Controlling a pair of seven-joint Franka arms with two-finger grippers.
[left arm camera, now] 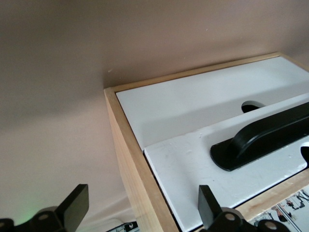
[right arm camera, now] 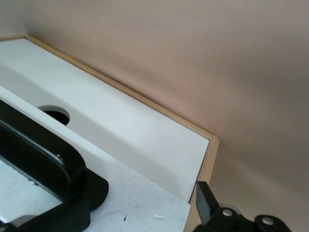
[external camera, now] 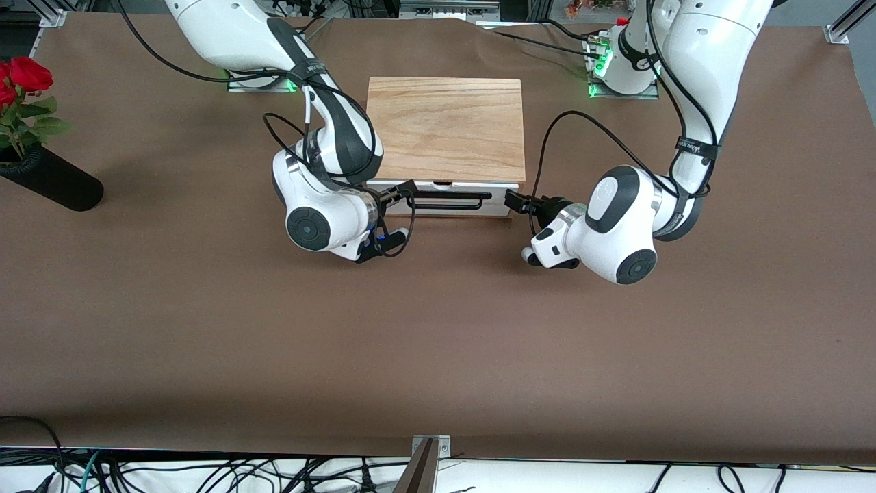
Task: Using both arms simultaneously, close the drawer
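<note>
The drawer [external camera: 496,204] sits high in the wooden box casing [external camera: 445,127], its white front and black wire handle [external camera: 448,198] facing the front camera. The front stands slightly out from the white panel below it. My left gripper [external camera: 514,200] is at the drawer front's corner toward the left arm's end. In the left wrist view it [left arm camera: 140,208] is open and straddles the casing edge [left arm camera: 130,159] and the drawer front [left arm camera: 193,164]. My right gripper [external camera: 405,192] is at the other corner, by the handle's end [right arm camera: 43,159]. One finger [right arm camera: 205,200] shows beside the drawer front [right arm camera: 135,203], set wide.
A black vase [external camera: 55,181] with red roses [external camera: 20,75] lies at the right arm's end of the table. Brown cloth [external camera: 438,342] covers the table. Cables run along the edge nearest the front camera [external camera: 205,472].
</note>
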